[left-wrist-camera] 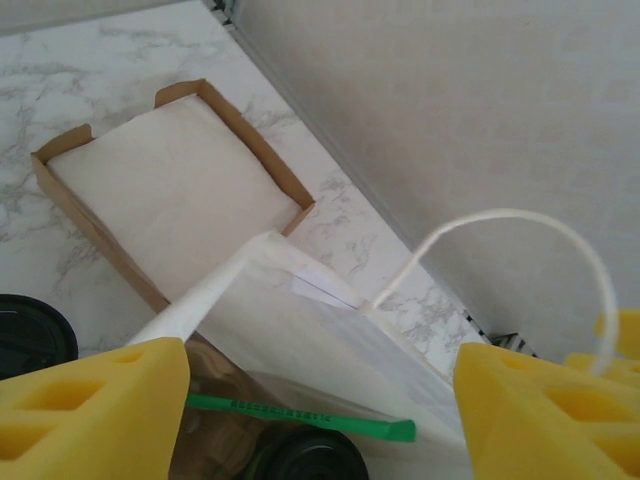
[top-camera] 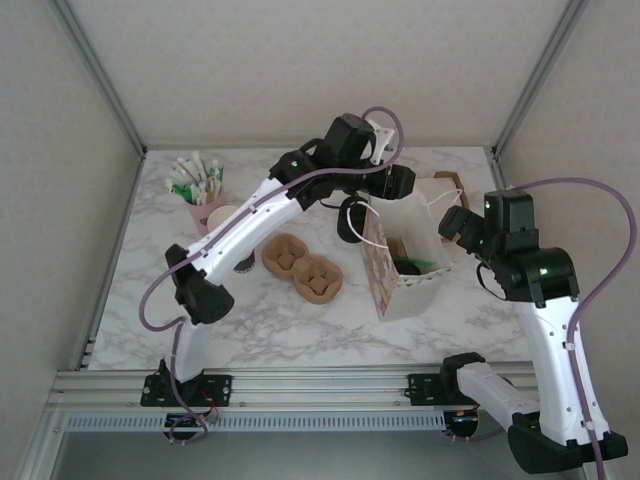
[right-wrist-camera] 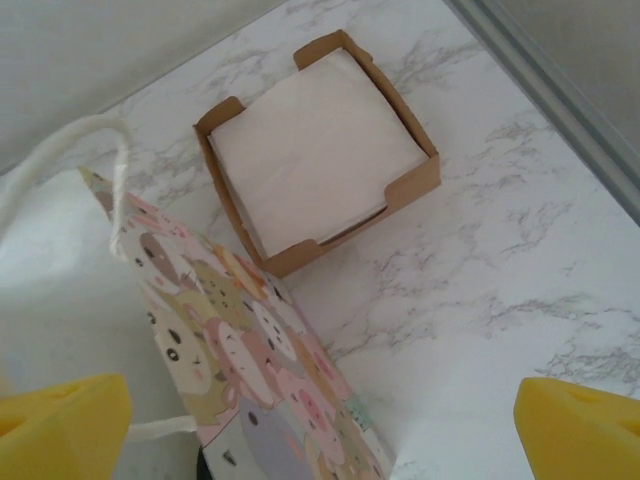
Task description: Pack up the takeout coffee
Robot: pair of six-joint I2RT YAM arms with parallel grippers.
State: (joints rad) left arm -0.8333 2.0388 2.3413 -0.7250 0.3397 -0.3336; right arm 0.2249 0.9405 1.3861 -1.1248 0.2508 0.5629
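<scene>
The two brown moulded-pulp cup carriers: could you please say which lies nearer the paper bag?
The right-hand brown pulp carrier, next to the cartoon-patterned paper bag; the other lies further left.

Tabletop (right-wrist-camera: 480,250): white marble-look, smooth, slight sheen. Brown cardboard tray (right-wrist-camera: 360,225), matt, w/ soft white paper napkins (right-wrist-camera: 315,150). Cartoon-print paper bag (right-wrist-camera: 270,370), smooth; twisted white cord handle (left-wrist-camera: 520,214). Left gripper (left-wrist-camera: 320,400) pads (left-wrist-camera: 90,410): yellow, matt, foam-like.

The white marbled bench (top-camera: 150,330) is viewed steeply from above and behind the arm bases. Both wrist views are taken close, angled downward, and the brown cardboard tray of white napkins (left-wrist-camera: 258,148) (right-wrist-camera: 410,195) is shared by them.
</scene>
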